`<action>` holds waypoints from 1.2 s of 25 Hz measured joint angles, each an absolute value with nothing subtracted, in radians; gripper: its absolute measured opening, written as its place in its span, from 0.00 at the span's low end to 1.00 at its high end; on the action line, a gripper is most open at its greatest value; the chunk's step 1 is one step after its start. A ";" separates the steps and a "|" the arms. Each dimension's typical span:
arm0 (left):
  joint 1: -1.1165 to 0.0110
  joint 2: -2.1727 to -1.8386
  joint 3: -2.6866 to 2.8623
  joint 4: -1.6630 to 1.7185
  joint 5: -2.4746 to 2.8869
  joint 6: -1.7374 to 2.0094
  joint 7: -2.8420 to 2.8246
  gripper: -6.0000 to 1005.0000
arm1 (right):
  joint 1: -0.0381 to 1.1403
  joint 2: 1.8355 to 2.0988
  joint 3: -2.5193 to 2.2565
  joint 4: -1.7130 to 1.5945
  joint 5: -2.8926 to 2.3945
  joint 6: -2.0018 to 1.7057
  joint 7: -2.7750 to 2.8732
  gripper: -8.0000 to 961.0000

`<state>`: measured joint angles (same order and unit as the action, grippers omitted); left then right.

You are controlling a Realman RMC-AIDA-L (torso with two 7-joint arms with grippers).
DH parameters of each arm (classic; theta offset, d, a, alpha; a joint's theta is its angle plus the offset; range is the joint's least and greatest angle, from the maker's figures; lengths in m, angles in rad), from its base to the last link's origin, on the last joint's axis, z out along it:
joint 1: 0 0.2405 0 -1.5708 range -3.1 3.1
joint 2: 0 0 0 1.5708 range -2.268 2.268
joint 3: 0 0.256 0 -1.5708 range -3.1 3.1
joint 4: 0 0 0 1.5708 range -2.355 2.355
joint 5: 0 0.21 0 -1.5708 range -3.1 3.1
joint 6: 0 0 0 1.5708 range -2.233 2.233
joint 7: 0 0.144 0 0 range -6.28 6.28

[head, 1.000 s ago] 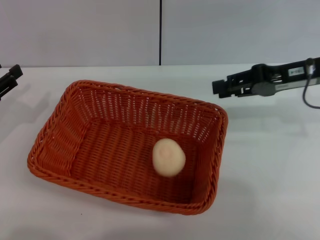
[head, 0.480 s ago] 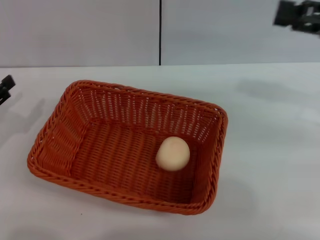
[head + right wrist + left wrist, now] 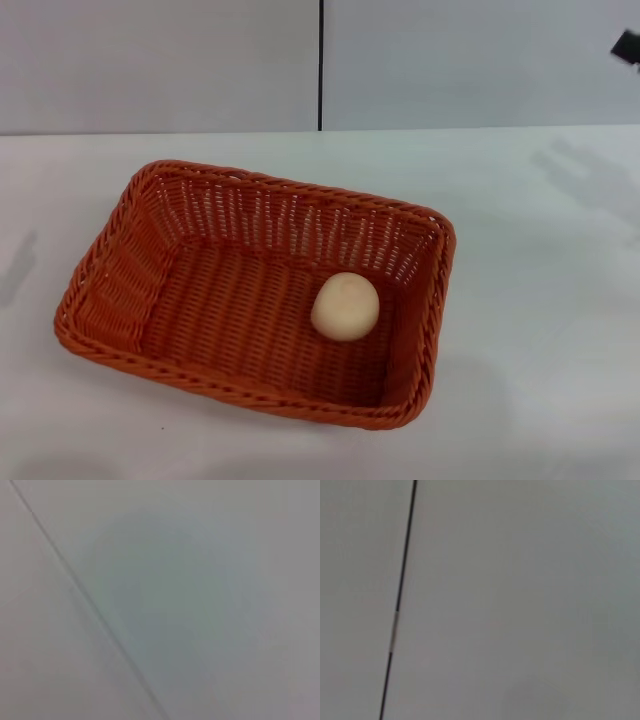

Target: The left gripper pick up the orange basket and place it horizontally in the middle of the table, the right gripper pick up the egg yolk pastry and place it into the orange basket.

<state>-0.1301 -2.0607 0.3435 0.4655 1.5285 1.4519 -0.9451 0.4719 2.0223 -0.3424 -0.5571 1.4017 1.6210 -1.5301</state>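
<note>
The orange basket (image 3: 150, 275) lies lengthwise across the middle of the white table (image 3: 540, 330) in the head view. Inside it, toward its right end, rests the egg yolk pastry (image 3: 345, 306), its plain pale cream face showing. Only a small black tip of the right gripper (image 3: 627, 46) shows at the far upper right edge, high above the table and far from the basket. The left gripper is out of view; only its faint shadow falls on the table at the left edge. Both wrist views show only blank grey surface crossed by a dark seam.
A grey wall with a dark vertical seam (image 3: 320, 65) stands behind the table. Bare white tabletop surrounds the basket on all sides.
The right gripper has risen and pulled away to the upper right, nearly leaving the picture. The left gripper has withdrawn off the left edge. The pastry rolled slightly rightward, then settled.
</note>
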 joint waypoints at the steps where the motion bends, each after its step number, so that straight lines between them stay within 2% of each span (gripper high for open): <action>1: -0.110 -2.061 0.343 0.436 1.493 1.475 -0.906 0.65 | 0.466 2.032 -0.339 -0.495 1.414 1.576 -1.628 0.64; 9: -0.068 -2.060 0.299 0.276 1.391 1.595 -0.651 0.65 | 0.491 2.062 -0.342 -0.314 1.433 1.423 -1.978 0.64; 18: -0.047 -2.063 0.206 0.107 1.387 1.687 -0.500 0.65 | 0.542 2.068 -0.342 -0.267 1.480 1.279 -2.091 0.64; 22: -0.053 -2.067 0.192 -0.003 1.387 1.712 -0.364 0.83 | 0.547 2.070 -0.349 -0.266 1.540 1.291 -2.153 0.64; 30: -0.081 -2.069 0.186 -0.119 1.387 1.700 -0.194 0.85 | 0.543 2.065 -0.346 -0.279 1.546 1.310 -2.184 0.64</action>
<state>-0.0813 -2.0690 0.1861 -0.1189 1.3866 1.7005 -0.1939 0.5434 2.0650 -0.3462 -0.2789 1.5461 1.3099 -2.1845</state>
